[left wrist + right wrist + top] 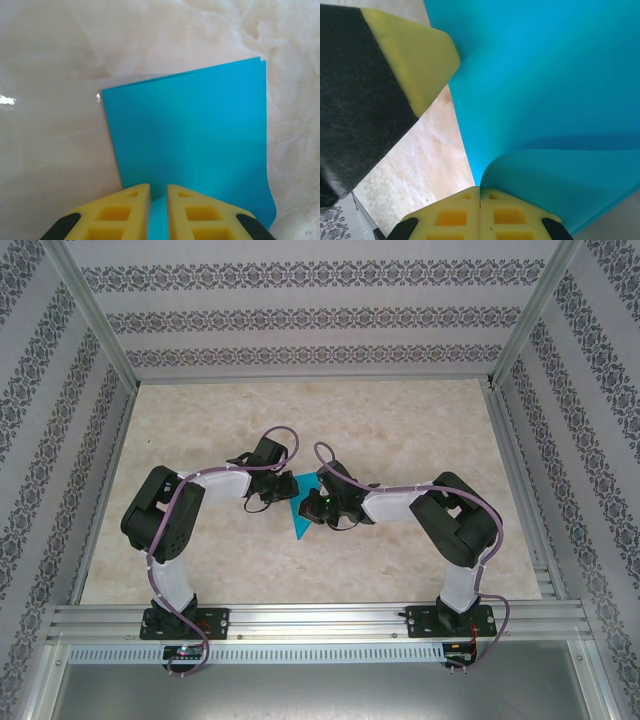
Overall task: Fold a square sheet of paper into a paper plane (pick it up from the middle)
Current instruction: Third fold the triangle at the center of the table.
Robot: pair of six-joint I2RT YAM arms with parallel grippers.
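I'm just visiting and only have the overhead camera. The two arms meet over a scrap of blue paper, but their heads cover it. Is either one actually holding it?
Observer: The right gripper is closed tight, and the curled edge of the blue paper runs into its tips, so it looks pinched.
Operator: And the other one?
Observer: The left gripper has its jaws a slim gap apart, with the paper's near edge in that gap. I cannot tell whether it pinches.
Operator: Is the paper one flat sheet?
Observer: No. At its far corner, in the left wrist view, two layered edges show, so it is folded over.
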